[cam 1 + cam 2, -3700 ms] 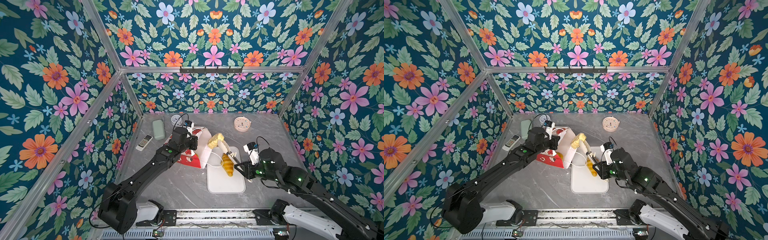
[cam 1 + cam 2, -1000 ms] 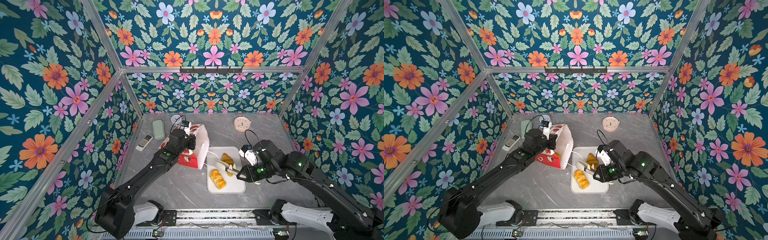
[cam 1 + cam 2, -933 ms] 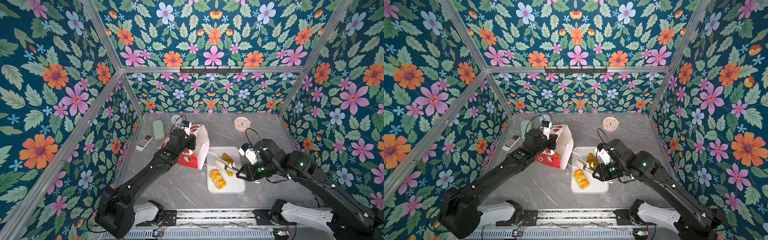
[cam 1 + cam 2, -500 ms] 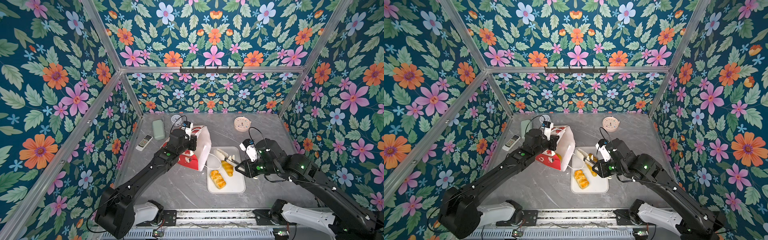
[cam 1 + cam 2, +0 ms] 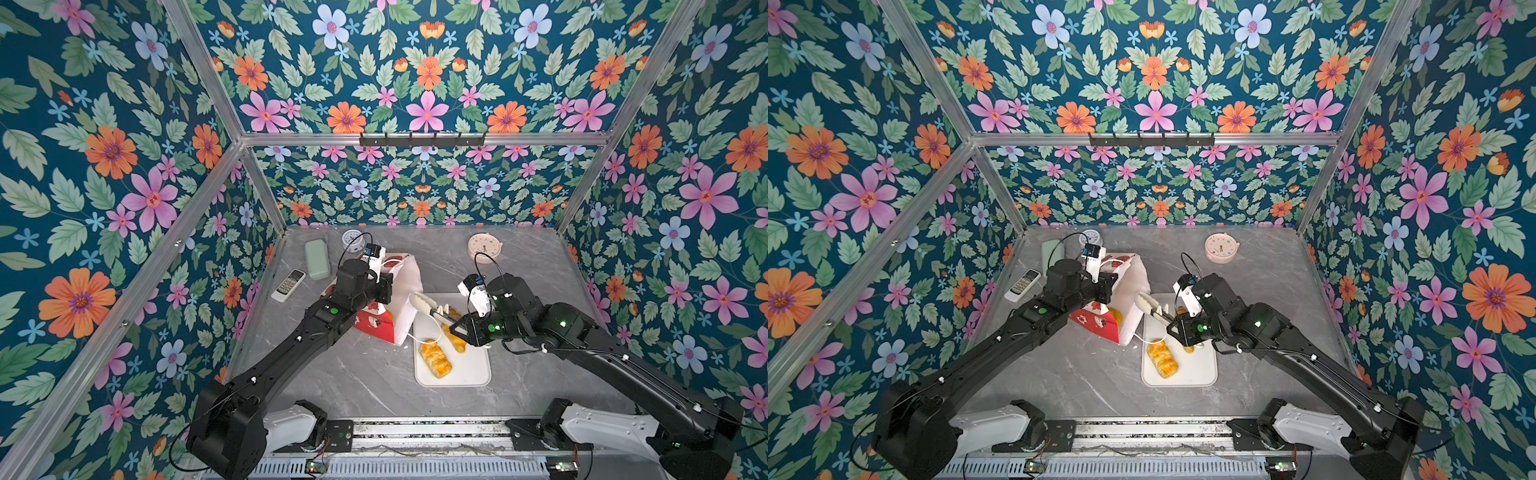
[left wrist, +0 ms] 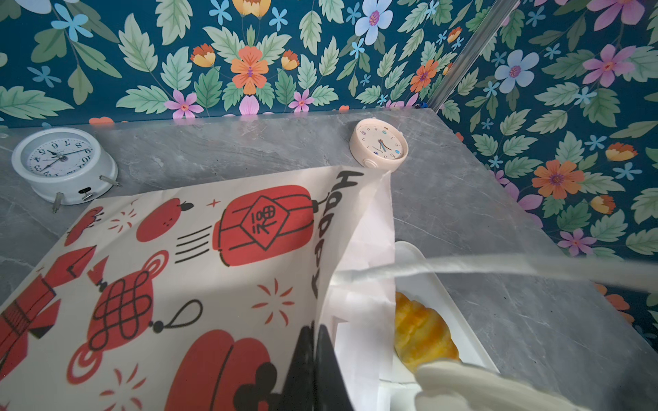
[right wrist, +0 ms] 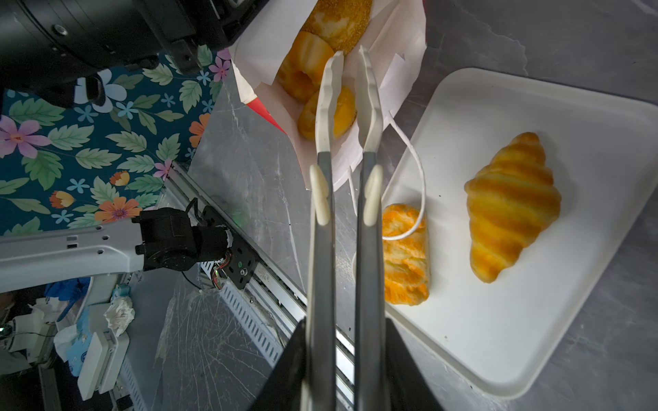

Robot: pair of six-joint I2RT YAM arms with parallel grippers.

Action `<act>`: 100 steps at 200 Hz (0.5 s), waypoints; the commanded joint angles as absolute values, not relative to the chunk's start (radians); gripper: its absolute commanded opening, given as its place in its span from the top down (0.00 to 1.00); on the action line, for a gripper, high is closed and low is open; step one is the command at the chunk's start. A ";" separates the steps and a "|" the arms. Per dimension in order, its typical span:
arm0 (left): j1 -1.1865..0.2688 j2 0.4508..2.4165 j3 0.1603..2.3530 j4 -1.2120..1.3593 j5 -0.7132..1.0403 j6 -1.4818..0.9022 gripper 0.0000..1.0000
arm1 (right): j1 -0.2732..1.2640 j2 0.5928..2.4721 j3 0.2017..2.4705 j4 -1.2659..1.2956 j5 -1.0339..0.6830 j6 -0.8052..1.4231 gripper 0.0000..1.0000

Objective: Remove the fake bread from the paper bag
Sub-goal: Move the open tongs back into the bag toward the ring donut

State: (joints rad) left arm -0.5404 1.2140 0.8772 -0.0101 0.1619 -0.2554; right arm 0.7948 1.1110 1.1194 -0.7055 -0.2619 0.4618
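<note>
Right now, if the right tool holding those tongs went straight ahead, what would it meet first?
Probably the round bun inside the open paper bag; the tongs in the right tool aim at it, though depth is unclear.

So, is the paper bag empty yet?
Not empty. The right wrist view shows three pastries inside the paper bag; only the croissant and braided roll lie on the tray.

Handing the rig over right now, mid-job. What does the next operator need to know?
Left gripper: shut on the rim of the paper bag, at its mouth beside the tray.
Right gripper: part open, holding the tongs; their tips are empty, at the bag mouth.
Done: croissant and braided roll lie on the tray.
Left: three pastries visible inside the bag.
</note>
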 commanded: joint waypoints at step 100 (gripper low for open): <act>-0.541 1.209 0.891 -0.017 0.233 -0.219 1.00 | 0.796 1.398 1.121 -0.491 -0.387 0.413 0.65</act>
